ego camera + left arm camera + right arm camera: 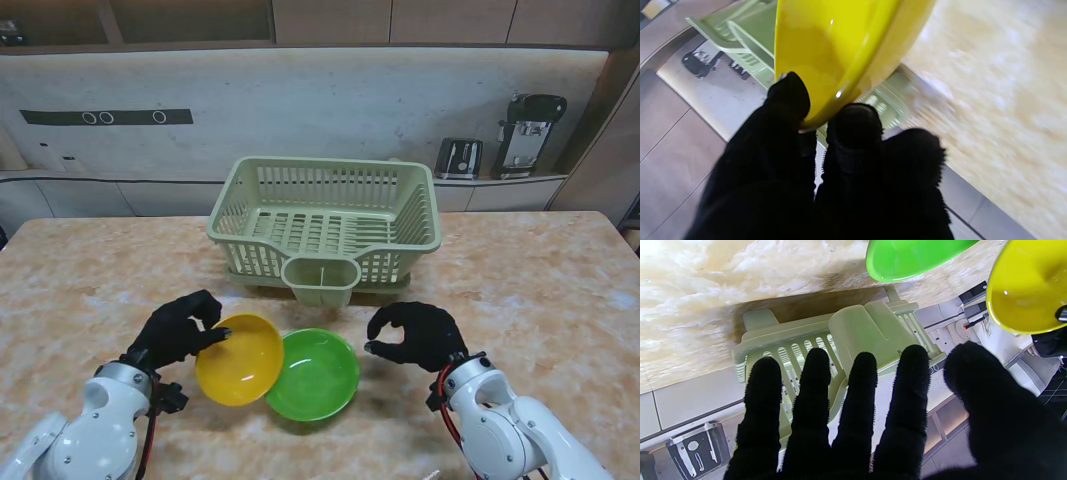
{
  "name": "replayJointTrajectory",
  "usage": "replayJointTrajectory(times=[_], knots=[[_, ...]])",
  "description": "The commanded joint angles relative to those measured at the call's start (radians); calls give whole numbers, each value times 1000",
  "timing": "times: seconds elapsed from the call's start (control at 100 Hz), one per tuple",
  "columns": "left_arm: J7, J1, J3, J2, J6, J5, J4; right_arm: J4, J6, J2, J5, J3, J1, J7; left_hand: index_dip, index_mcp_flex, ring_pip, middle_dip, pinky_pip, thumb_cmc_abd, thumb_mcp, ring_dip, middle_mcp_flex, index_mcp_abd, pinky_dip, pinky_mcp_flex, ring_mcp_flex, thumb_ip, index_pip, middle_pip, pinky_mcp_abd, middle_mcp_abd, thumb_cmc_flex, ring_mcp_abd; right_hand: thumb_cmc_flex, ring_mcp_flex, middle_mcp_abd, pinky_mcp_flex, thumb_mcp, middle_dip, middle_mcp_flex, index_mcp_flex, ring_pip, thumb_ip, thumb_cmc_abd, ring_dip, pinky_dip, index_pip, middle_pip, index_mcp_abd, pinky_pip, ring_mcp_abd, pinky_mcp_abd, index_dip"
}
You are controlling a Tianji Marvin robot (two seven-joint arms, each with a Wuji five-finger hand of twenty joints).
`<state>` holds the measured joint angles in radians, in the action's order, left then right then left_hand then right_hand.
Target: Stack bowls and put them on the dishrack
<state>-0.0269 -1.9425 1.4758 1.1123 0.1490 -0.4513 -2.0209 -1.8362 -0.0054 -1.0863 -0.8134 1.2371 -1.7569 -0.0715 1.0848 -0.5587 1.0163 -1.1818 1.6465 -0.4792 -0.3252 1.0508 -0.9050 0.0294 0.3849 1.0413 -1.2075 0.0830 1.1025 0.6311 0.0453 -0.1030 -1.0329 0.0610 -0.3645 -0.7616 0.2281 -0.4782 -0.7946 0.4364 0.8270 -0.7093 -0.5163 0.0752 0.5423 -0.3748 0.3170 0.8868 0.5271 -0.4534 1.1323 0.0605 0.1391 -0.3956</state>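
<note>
Stand view: left hand (175, 330) is pinching the yellow bowl (240, 358) by its rim between fingers (788, 96), looking light, rigid, glossy-slick; right hand (415, 335) is hovering spread, holding nothing.

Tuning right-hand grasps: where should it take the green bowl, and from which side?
Probably the rim on the robot's right. The green bowl sits upright on the table; its left rim is covered by the tilted yellow bowl, pinched in the left hand. The right rim is bare and nearest the open right hand: thumb inside, fingers under the outer wall.
</note>
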Motion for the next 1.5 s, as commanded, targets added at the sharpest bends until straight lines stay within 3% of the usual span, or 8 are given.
replayJointTrajectory(times=[0.0,0.27,0.68,1.09,1.49], knots=[[15,13,-25,16,0,-11,-5,0,-5,-6,-1,0,-11,12,31,1,15,-20,80,9,1,-4,-19,-5,9,21,-42,-39,-2,-2,125,-2,-63,-19,19,-2,19,11,13,13,14,-11,-1,2,-21,-31,11,16,0,-23,19,18,-13,5],[-2,65,-114,27,19,108,25,2,-8,-6,0,4,-11,9,34,2,17,-17,85,10,5,-4,-16,-17,7,21,-43,-41,-3,2,118,-12,-72,-25,19,-3,20,13,15,13,14,-11,-1,2,-21,-31,11,16,0,-23,18,18,-14,5],[-19,164,-233,39,57,181,116,2,-12,-8,-1,13,-17,1,32,2,24,-12,92,9,6,-6,-16,-17,3,22,-44,-42,1,10,119,-12,-72,-25,18,-3,20,11,15,13,14,-11,0,1,-21,-31,11,16,-1,-22,18,17,-13,5],[-52,253,-308,54,105,187,210,1,-14,-8,-1,17,-21,-4,26,9,27,-10,94,10,0,-11,-7,-12,-1,21,-43,-40,10,18,116,-7,-66,-27,19,-3,19,12,15,13,15,-11,-1,1,-22,-31,11,16,-1,-22,18,17,-14,5],[-23,292,-340,50,135,184,255,3,-13,-8,1,15,-18,-1,14,13,24,-6,89,4,4,-11,4,-6,-11,19,-37,-31,11,16,104,-4,-64,-33,19,-2,19,13,15,13,15,-11,0,1,-22,-31,11,16,-1,-22,18,17,-12,5]])
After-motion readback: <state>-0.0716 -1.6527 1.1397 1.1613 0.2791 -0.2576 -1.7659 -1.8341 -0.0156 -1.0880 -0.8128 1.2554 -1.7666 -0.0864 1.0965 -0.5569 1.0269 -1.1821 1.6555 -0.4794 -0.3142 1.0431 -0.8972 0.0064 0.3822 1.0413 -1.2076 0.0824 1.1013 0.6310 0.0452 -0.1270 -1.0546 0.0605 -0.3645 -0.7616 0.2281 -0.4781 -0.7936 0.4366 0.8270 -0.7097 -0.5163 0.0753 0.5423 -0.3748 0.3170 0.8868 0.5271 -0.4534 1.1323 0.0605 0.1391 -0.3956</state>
